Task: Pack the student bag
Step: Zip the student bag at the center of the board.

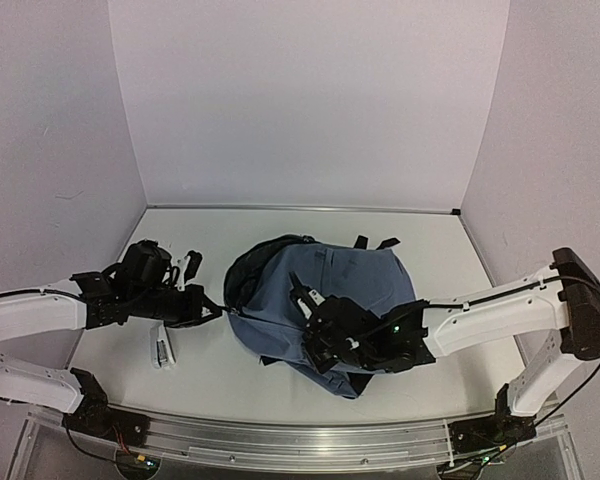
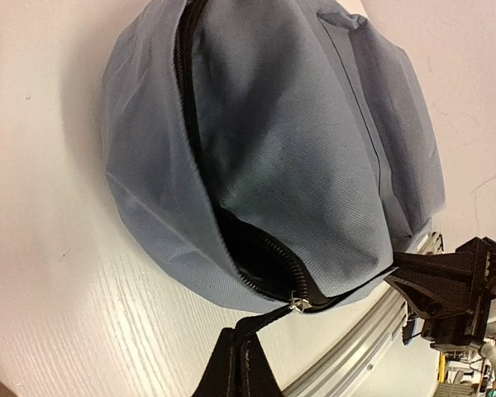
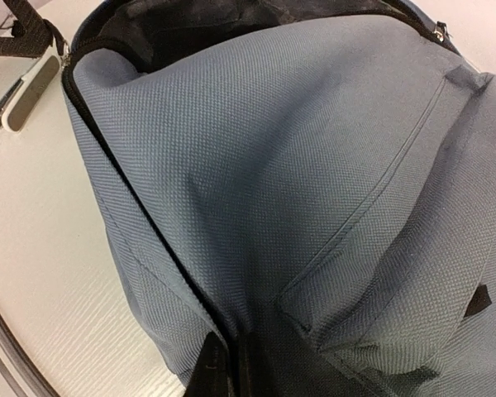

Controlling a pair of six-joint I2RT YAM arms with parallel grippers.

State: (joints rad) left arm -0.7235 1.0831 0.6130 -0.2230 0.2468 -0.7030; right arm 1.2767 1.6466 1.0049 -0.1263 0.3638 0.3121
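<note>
The student bag (image 1: 325,285) lies in the middle of the table, blue-grey, with its main zipper partly open and dark lining showing at the left end. My left gripper (image 1: 216,308) is at the bag's left edge. In the left wrist view it (image 2: 241,357) is shut on the black zipper pull, which runs taut to the silver slider (image 2: 298,304). My right gripper (image 1: 306,300) rests on top of the bag (image 3: 298,165). In the right wrist view its fingers (image 3: 231,364) are pressed together on a fold of the fabric beside the zipper seam and the front pocket.
A white and grey stapler-like object (image 1: 162,348) lies on the table under the left arm, also visible as the white object (image 3: 23,95) in the right wrist view. A metal rail (image 1: 310,442) runs along the near edge.
</note>
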